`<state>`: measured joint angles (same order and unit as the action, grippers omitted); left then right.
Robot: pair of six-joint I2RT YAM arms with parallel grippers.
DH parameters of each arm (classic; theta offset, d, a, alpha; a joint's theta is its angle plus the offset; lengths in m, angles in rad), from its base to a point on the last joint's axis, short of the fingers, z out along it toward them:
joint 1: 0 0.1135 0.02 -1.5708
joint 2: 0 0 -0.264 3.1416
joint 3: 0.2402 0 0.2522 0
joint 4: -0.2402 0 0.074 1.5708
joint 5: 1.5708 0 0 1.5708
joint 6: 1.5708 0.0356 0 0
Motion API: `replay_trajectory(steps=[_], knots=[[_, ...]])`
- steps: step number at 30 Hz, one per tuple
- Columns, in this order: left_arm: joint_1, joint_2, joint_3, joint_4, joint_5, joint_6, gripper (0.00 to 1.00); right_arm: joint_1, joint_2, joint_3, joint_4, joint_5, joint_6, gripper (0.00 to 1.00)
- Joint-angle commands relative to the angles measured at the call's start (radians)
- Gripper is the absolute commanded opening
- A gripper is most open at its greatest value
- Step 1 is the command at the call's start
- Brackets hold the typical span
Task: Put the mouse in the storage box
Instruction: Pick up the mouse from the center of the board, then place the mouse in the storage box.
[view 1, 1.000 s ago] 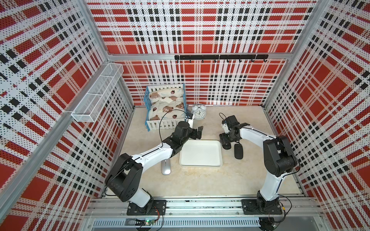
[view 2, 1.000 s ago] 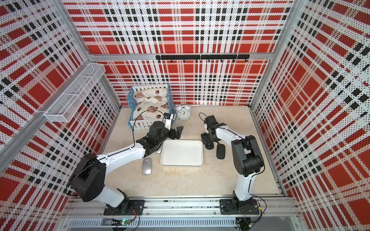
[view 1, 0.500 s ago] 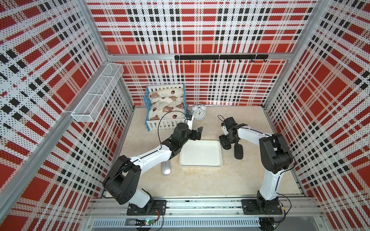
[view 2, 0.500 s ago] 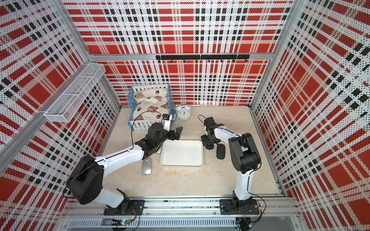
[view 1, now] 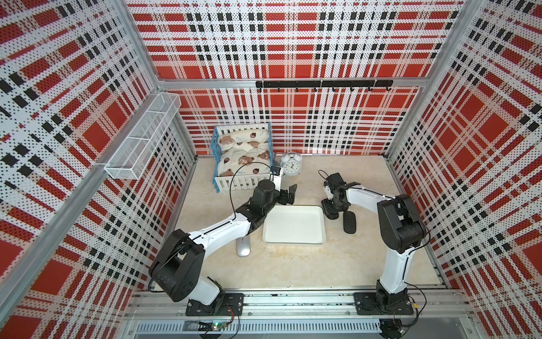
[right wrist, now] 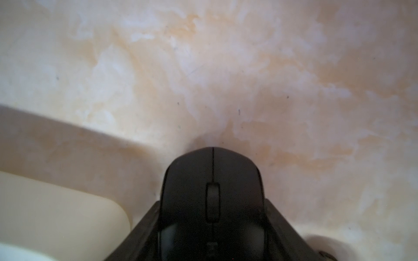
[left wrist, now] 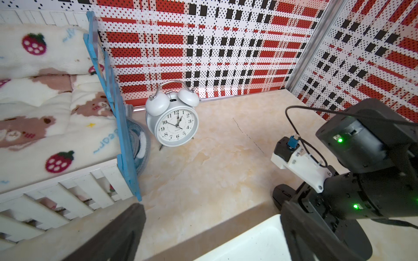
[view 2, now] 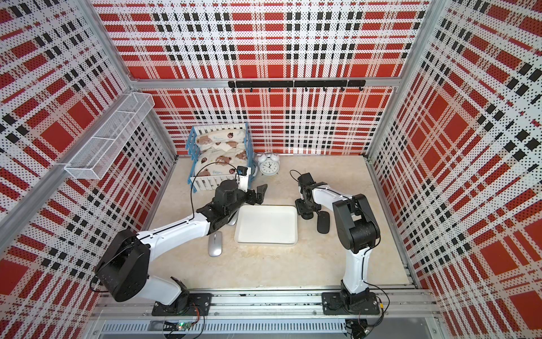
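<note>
Right gripper (view 1: pixel 333 209) has snapped shut on the mouse (right wrist: pixel 211 176), lying just beside the box (view 1: pixel 294 224) along its short side; left gripper (view 1: pixel 289 194) gapes empty.

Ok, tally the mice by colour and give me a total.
Black: 2 (held black mouse in the right gripper; loose black mouse on the table)
Silver: 2 (silver mouse in the open; silver mouse partly hidden under the left arm)
Total: 4.
</note>
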<state>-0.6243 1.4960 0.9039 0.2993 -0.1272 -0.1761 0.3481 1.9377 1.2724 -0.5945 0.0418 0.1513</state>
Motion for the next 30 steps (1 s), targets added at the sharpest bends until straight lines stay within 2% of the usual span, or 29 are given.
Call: replay_trajectory(steps=[1,6,15,20,26,30], knots=[[-0.006,-0.022,-0.01,0.027,-0.017,0.004,0.99,0.008,0.012,0.009,-0.027,0.036,0.008,0.53],[-0.006,-0.021,-0.012,0.029,-0.047,0.0,0.99,0.008,-0.006,0.022,-0.032,0.047,0.01,0.49],[0.005,-0.053,-0.034,0.046,-0.109,-0.027,0.99,0.009,-0.047,0.118,-0.121,0.07,0.008,0.47],[0.048,-0.089,-0.076,0.07,-0.141,-0.083,0.99,0.032,-0.11,0.183,-0.176,0.082,0.001,0.46],[0.21,-0.186,-0.229,0.169,-0.116,-0.272,0.99,0.175,-0.143,0.276,-0.243,0.058,-0.008,0.46],[0.252,-0.246,-0.29,0.21,-0.088,-0.26,0.99,0.309,-0.125,0.296,-0.237,0.006,-0.019,0.46]])
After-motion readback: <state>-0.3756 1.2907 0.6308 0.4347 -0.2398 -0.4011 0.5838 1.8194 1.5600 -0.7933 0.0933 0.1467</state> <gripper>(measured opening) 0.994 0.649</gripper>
